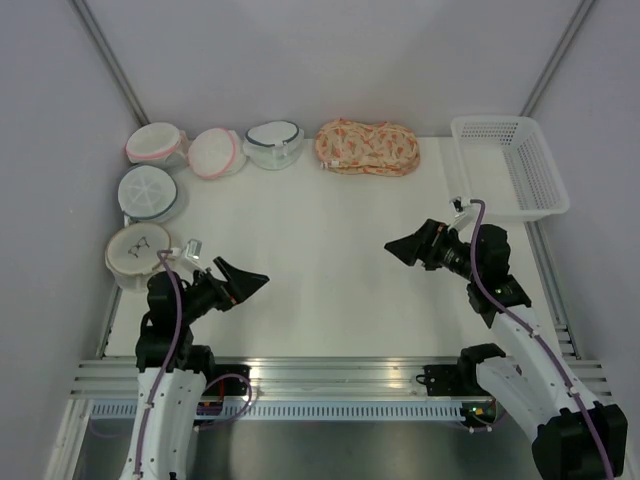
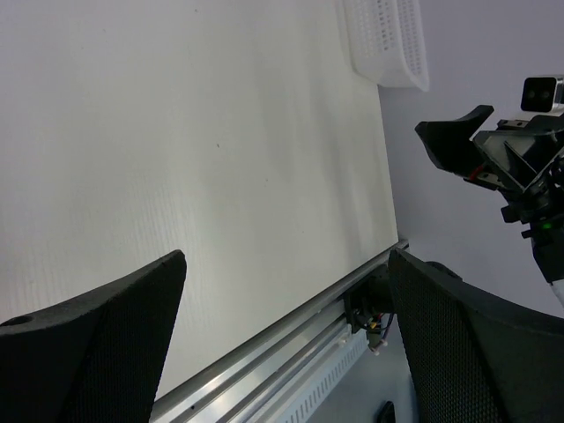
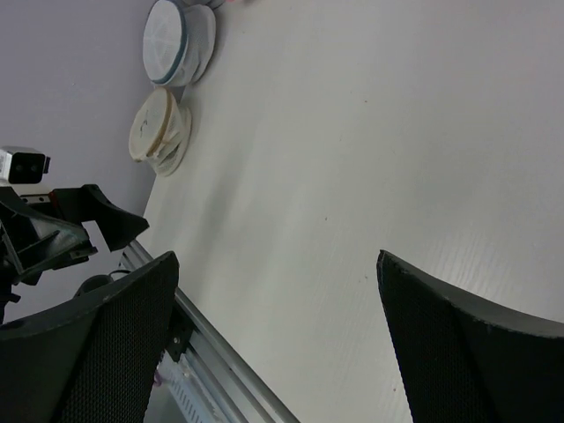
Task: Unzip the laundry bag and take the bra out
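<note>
The peach, orange-printed laundry bag lies closed at the back of the white table, right of centre. The bra is hidden from every view. My left gripper hovers open near the front left, pointing right, far from the bag. My right gripper hovers open at the front right, pointing left. In the left wrist view the left gripper has only bare table between its fingers, and the right gripper faces it. The right gripper is just as empty in its own view.
A white plastic basket stands at the back right. Several round domed mesh bags sit along the back left and left edge. An aluminium rail runs along the table's near edge.
</note>
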### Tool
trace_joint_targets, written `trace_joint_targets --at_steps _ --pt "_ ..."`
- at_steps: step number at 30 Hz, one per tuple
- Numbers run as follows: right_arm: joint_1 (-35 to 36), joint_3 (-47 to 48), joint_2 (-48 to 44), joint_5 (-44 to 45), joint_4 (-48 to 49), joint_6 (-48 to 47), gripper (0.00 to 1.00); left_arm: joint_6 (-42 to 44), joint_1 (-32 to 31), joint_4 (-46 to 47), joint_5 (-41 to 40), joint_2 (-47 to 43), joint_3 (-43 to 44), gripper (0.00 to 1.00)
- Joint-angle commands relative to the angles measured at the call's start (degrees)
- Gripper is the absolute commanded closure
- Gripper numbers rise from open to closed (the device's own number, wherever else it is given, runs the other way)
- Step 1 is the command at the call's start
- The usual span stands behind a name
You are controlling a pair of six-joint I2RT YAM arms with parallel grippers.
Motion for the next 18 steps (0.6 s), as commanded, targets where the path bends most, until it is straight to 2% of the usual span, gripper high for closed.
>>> trace_joint_targets --at_steps 1,6,10,13,18 --pt "0.72 -0.21 1.67 0.14 6.48 1.99 0.02 -0.47 -0.12 2.93 3.0 -0.41 -1.24 0.0" --pt "1.16 1.45 10.71 1.01 17.63 6.21 0.02 -2.04 -0.03 6.0 5.55 -1.28 -4.04 0.0" --pt "1.69 6.29 28.34 2.52 24.57 9.72 0.02 -5.21 -0.03 10.48 8.01 -2.77 -6.51 0.0" --pt "1.69 10.59 39.68 2.51 35.88 15.25 0.02 -7.06 -0.03 11.54 8.37 -4.79 -7.83 0.0" --pt "1.96 14.11 53.94 4.26 56.39 29.56 0.02 -9.34 -0.03 11.54 8.63 -8.05 -10.02 0.0"
